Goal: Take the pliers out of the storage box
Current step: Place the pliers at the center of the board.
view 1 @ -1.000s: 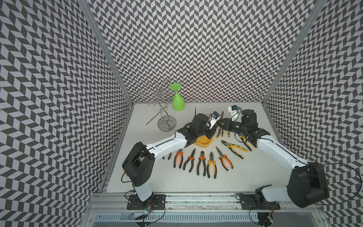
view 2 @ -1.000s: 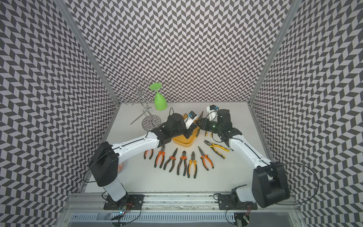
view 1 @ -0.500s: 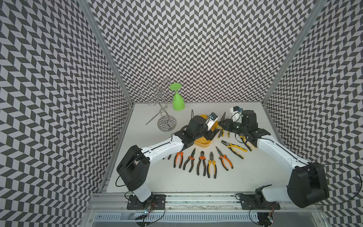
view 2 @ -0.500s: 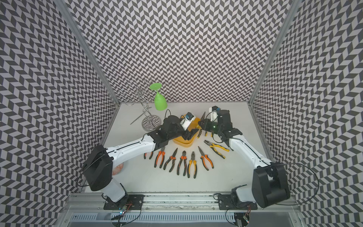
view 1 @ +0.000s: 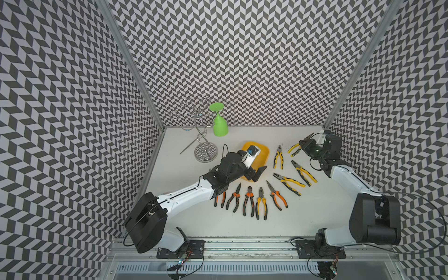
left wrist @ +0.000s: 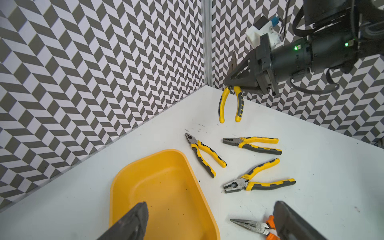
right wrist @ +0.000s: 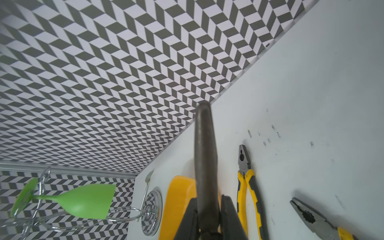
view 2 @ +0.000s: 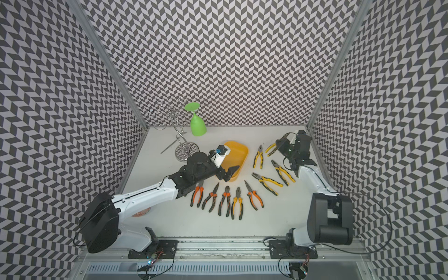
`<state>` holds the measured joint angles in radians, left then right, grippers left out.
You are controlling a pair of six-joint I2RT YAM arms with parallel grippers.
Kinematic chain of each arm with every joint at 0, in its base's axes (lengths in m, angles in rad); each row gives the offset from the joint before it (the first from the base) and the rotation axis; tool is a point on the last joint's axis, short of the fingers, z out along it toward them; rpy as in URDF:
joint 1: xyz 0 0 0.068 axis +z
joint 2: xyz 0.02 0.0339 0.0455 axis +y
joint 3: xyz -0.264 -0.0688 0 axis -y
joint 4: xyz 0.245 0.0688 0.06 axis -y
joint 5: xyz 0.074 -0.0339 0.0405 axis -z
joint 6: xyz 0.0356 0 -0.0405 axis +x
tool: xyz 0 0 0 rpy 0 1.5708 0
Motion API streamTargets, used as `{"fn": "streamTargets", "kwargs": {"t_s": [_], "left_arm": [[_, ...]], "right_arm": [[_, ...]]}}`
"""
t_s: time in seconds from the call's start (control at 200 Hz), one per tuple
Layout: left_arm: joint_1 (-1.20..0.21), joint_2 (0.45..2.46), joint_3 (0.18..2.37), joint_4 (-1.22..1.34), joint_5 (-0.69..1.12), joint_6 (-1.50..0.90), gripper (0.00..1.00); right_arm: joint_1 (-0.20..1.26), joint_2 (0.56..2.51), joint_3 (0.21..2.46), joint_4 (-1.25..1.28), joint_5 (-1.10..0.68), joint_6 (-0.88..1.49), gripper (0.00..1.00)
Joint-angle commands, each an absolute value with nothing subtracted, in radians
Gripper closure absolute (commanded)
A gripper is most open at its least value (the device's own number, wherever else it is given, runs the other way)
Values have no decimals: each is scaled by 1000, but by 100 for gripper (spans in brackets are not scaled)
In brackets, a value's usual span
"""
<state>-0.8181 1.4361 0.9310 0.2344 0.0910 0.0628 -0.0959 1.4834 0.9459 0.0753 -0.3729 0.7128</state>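
While my left claw point(view 1: 259, 172) hangs spread wide over the storage box's point(left wrist: 166, 182) 5 o'clock corner, I see my right claw point(left wrist: 228, 83) clamped on yellow-handled pliers point(left wrist: 221, 104) aloft at its 2 o'clock, other pliers point(view 1: 249, 194) lying on the counter point(view 1: 315, 213).

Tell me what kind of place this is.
Probably a robot test cell, not a workshop: chevron-patterned walls box in a white table, with left arm and right arm bolted to an aluminium rail.
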Motion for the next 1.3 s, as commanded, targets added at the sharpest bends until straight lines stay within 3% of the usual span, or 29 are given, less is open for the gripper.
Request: {"fn": "streamTargets", "kwargs": {"t_s": [0.0, 0.285, 0.591, 1.127, 1.292], "left_arm": [[-827, 1407, 928, 245, 110, 90, 2], [-828, 1407, 920, 235, 106, 103, 2], [-840, 1377, 914, 200, 114, 103, 2], [-922, 1316, 859, 193, 79, 188, 2], [-925, 1312, 853, 196, 64, 192, 2]], "right_arm": [[-103, 1528, 1048, 90, -324, 629, 100], [-57, 1678, 1327, -379, 254, 163, 100], [37, 1824, 1333, -418, 838, -29, 100], [96, 2068, 1287, -484, 899, -20, 95], [99, 2091, 1292, -481, 857, -25, 83]]}}
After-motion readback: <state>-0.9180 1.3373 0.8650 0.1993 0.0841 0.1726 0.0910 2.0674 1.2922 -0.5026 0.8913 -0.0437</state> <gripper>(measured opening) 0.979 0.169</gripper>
